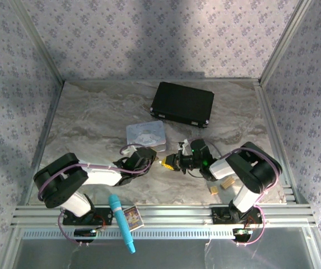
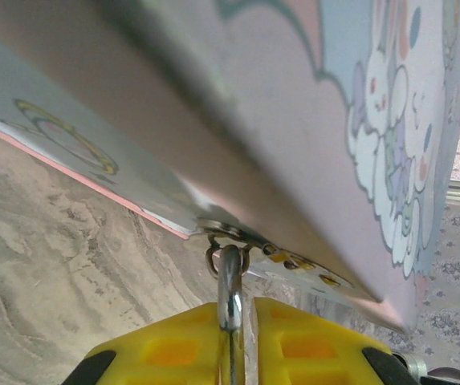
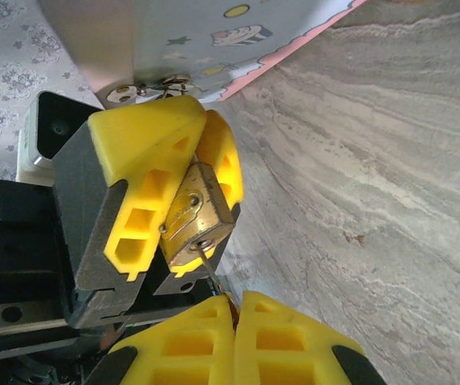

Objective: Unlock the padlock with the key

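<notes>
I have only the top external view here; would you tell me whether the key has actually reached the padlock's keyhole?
Observer: Yes. From the right wrist, the key runs as a thin blade from the shut right gripper to the keyhole of the padlock.
Operator: Thank you. How is the padlock held?
Observer: The left gripper clamps its brass body between yellow fingers.
Operator: And is the shackle free?
Observer: No. From the left wrist, the shackle is hooked through a small ring on the tin.
</notes>
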Tool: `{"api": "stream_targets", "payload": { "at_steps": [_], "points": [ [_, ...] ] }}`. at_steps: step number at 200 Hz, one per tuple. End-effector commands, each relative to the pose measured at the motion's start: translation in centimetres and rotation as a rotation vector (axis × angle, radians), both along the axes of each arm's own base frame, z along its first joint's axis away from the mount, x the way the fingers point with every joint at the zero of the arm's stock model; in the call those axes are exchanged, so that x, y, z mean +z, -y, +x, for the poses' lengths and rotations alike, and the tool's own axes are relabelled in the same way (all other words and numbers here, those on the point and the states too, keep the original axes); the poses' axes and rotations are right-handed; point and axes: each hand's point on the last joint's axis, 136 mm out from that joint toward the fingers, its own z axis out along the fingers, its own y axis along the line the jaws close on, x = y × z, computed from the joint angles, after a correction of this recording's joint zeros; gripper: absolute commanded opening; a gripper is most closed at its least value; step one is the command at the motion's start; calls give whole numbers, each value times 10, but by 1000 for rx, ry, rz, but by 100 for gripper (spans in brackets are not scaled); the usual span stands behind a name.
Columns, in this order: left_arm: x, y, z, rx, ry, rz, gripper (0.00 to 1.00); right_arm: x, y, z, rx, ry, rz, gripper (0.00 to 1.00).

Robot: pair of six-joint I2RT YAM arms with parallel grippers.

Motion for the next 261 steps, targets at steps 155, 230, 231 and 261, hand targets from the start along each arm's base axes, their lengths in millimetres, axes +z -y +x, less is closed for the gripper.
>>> {"api": "stream_targets", "payload": {
  "at_steps": [155, 230, 231, 261],
  "points": [
    [0, 19, -16, -76, -78, -55, 0, 29, -24, 24, -70, -131, 222, 0],
    [15, 26, -15, -101, -31, -111, 2, 28, -31, 33, -80, -150, 249, 0],
    [16, 26, -15, -100, -30, -113, 2, 28, -31, 34, -80, -150, 249, 0],
    [21, 30, -15, -108, -20, -146, 3, 23, -29, 35, -99, -162, 246, 0]
  ]
}}
